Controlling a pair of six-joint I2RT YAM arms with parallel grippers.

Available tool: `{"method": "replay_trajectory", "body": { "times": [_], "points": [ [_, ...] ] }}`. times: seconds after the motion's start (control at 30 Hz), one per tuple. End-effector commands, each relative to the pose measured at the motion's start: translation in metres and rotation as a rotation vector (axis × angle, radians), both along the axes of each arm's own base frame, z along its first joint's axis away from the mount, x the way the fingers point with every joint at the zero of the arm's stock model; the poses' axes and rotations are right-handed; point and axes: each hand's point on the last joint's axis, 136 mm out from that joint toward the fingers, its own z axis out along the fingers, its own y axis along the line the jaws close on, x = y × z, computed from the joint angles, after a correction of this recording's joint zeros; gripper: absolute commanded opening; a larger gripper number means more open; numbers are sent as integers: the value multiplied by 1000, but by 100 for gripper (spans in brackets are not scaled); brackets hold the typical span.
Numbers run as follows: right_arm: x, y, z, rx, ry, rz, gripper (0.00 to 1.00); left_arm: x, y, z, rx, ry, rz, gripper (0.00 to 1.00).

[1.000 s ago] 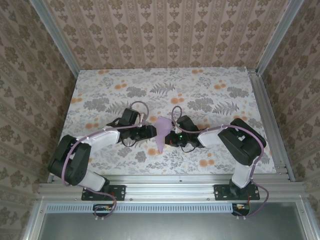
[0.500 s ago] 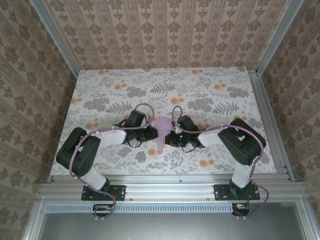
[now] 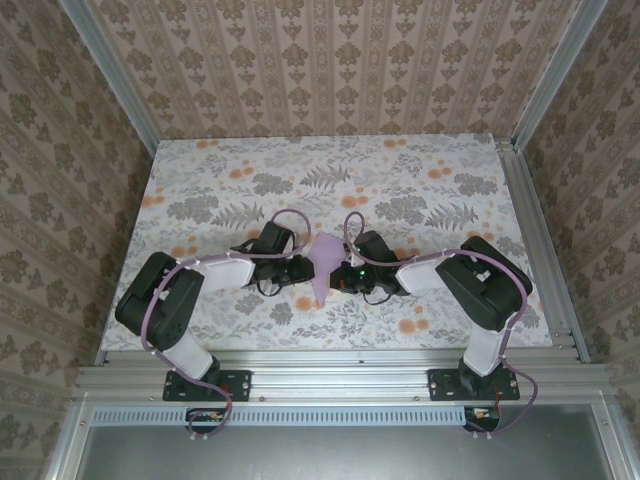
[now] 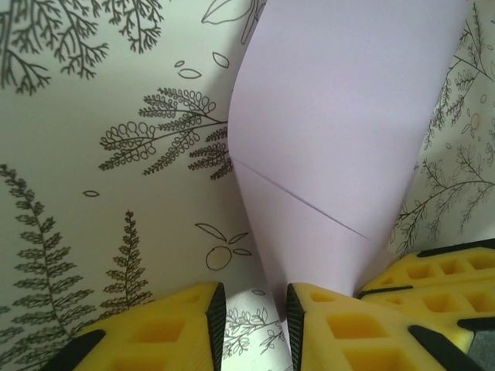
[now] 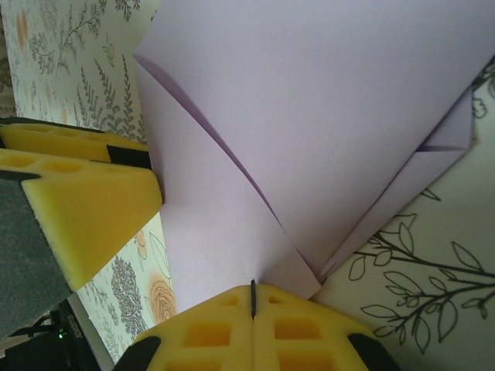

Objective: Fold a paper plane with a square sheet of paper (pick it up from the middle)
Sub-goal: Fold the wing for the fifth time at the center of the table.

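The lavender sheet of paper is folded into a pointed paper plane point(image 3: 322, 262), held off the floral tablecloth mid-table with its wide end to the rear. My right gripper point(image 3: 338, 275) is shut on its layered edge point(image 5: 309, 100), jaws pressed together point(image 5: 253, 290). My left gripper point(image 3: 303, 266) faces it from the other side. In the left wrist view the creased paper point(image 4: 340, 116) narrows down beside the right-hand finger point(image 4: 340, 325). The left gripper point(image 4: 255, 309) is open, with tablecloth showing in the gap.
Both sets of yellow fingers crowd the paper: the left gripper's fingers point(image 5: 77, 193) sit close beside the right one's, and the right gripper's finger point(image 4: 441, 270) shows at the left wrist view's edge. Metal rails point(image 3: 520, 230) border the table point(image 3: 420, 170).
The left arm has come down, partly closing its gripper beside the paper plane. The paper and the right arm have stayed put.
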Motion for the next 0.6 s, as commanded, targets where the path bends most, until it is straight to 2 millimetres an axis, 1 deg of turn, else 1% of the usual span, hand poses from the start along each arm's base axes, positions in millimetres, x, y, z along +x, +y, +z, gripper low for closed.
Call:
{"method": "replay_trajectory", "body": {
  "times": [0.0, 0.17, 0.3, 0.47, 0.57],
  "points": [
    [-6, -11, -22, -51, 52, -15, 0, 2, 5, 7, 37, -31, -5, 33],
    [-5, -9, -19, -40, 52, -14, 0, 10, -13, 9, -39, -33, -21, 33],
    [-5, -8, -20, -39, 54, -13, 0, 10, -14, 6, -27, -25, -23, 28],
    [-4, -6, -20, -29, 60, -13, 0, 13, -16, 11, -36, -38, -28, 20],
    [-4, -7, -20, -34, 59, -11, 0, 13, -15, 10, -25, -35, -32, 15]
  ]
}}
